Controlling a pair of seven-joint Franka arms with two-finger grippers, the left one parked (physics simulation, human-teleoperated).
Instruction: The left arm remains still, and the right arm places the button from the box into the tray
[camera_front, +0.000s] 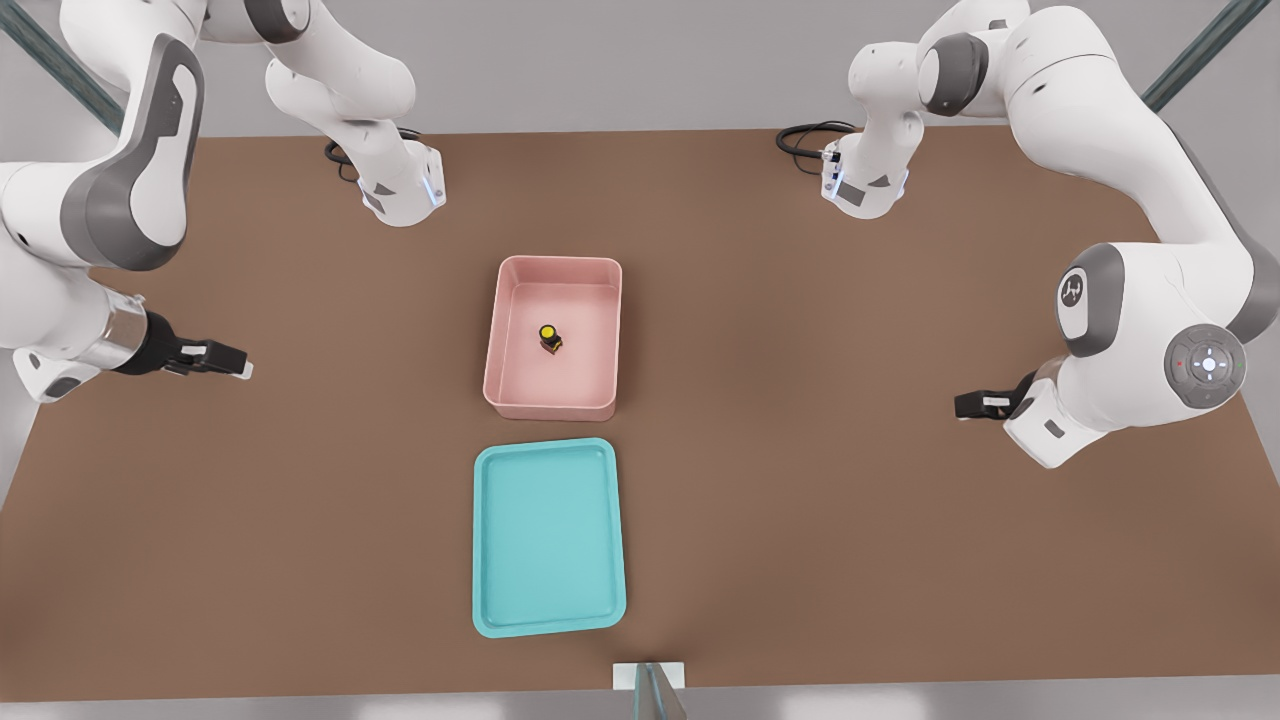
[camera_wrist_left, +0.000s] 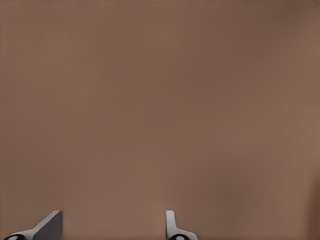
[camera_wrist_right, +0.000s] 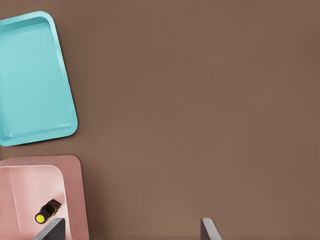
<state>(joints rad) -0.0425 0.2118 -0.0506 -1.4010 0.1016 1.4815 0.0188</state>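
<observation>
The button (camera_front: 550, 338) sits inside the pink box (camera_front: 500, 330), near the middle of its floor, yellow cap up in the front view. Nobody has picked it up yet. The tray (camera_front: 490, 540) lies just beside the box, w/ a thin strip of table (camera_front: 850, 560) between them, and it has nothing in it.

The right arm's gripper (camera_front: 968, 405) hangs over bare table at the front view's left, well apart from the box. In the right wrist view its two fingertips (camera_wrist_right: 210, 231) stand wide apart w/ only brown table and a bit of the pink box's wall between them, so the hand is open and holds nothing.

What could go wrong, I think:
- The button is really small. If the hand comes down a bit off, the fingers may close on air or knock it over.
- The box walls are tall. A finger could bump a wall going in and push the whole box, maybe into the tray.
- A weak pinch on the round cap could let it slip out on the way over.
- The tray rim is low, so a drop from high up may bounce it out.
</observation>
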